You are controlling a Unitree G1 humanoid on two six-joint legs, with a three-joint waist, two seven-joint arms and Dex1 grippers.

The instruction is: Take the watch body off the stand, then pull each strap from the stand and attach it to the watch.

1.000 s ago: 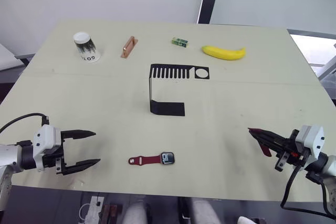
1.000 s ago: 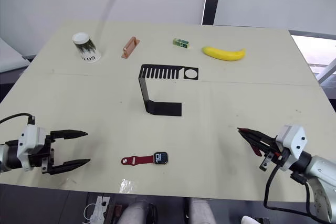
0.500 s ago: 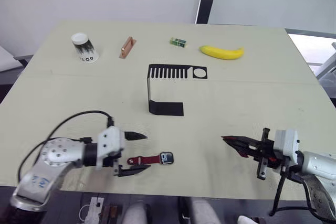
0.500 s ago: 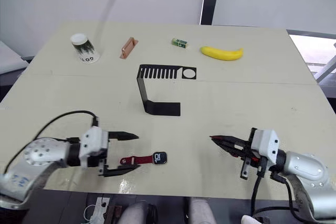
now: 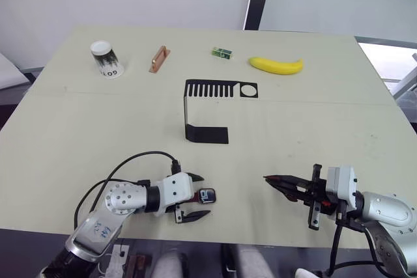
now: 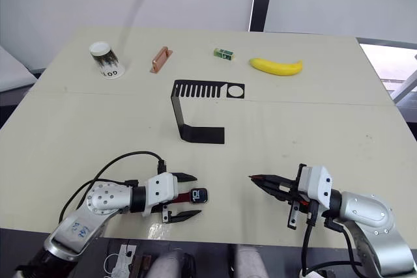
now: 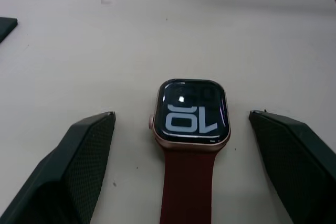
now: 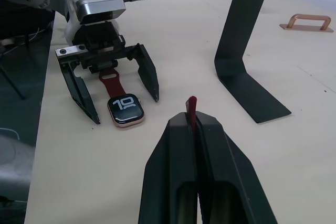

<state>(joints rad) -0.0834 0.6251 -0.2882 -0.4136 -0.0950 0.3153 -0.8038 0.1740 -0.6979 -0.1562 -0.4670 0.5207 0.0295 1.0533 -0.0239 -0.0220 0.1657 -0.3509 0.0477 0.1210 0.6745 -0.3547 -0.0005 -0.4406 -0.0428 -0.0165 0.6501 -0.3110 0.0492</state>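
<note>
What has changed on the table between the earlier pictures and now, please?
The left gripper swept in from the robot's left and now stands open around the watch body, one finger on each side, not yet touching. The right gripper, shut on a dark red strap, moved inward toward the watch. The stand, banana and cup stayed put.
</note>
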